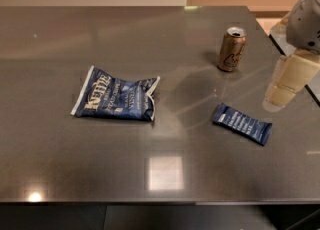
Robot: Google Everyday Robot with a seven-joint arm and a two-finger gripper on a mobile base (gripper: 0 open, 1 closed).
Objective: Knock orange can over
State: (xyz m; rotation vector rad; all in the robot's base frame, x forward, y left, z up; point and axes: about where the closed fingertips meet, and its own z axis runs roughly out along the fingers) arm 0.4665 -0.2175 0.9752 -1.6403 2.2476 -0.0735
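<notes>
On the grey table (75,174), a blue Kettle chip bag (116,99) lay flat at the left. Right of centre and toward the far edge, the orange can (232,49) stood upright, its opened top showing. It was well apart from the bag. Nearer the camera, a dark-blue wrapped bar (242,123) lay flat. The gripper (278,95) hung at the far right, above the table edge. It was beside the can, apart from it and touching nothing; whether it was spread or closed could not be told.

The can was probably light and stiff, with thin smooth walls that would slide on the glossy top. A push high on its side, near the rim, would likely tip it rather than skid it.
</notes>
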